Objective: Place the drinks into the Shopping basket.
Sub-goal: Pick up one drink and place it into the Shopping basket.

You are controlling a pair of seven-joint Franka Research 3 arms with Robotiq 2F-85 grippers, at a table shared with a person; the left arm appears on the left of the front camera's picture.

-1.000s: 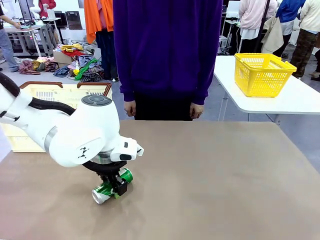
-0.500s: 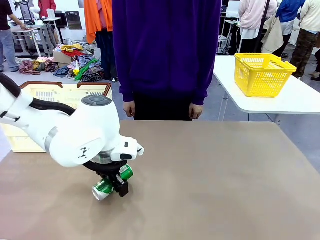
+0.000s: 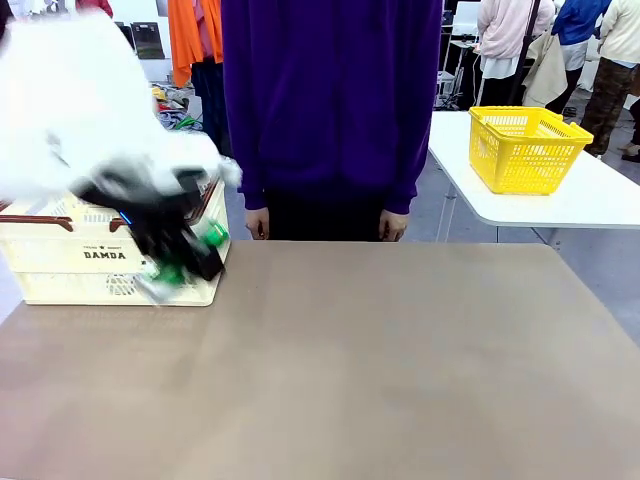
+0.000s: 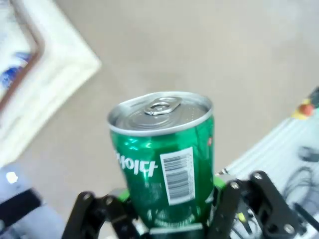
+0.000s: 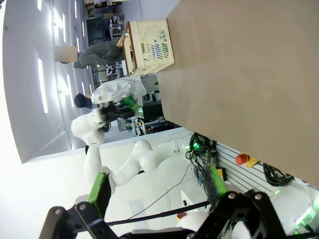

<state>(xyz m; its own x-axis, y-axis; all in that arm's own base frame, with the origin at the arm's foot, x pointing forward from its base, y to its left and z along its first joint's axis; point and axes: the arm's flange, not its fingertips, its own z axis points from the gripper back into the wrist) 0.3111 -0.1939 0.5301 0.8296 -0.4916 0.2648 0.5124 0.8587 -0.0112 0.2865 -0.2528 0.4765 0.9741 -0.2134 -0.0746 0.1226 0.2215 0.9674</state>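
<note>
A green can (image 3: 213,235) with a silver top (image 4: 160,107) is clamped in my left gripper (image 3: 180,262), which is shut on it. The arm is motion-blurred and holds the can in the air, tilted, in front of the near right corner of the cream Shopping basket (image 3: 60,262) marked DAMDA. In the left wrist view the green can (image 4: 164,169) stands between the fingers (image 4: 227,199), with the basket's corner (image 4: 55,74) at upper left and something blue blurred inside it. My right gripper (image 5: 157,186) is open and holds nothing, well away from the far-off basket (image 5: 149,45).
A person in a purple top (image 3: 330,100) stands at the table's far edge, hands down at their sides. A yellow basket (image 3: 525,148) sits on a separate white table at the right. The brown tabletop (image 3: 400,360) spreads out in front.
My left gripper closed on the green can lying on the table, then lifted it and swung it up and left to the cream basket. The right gripper stayed open.
</note>
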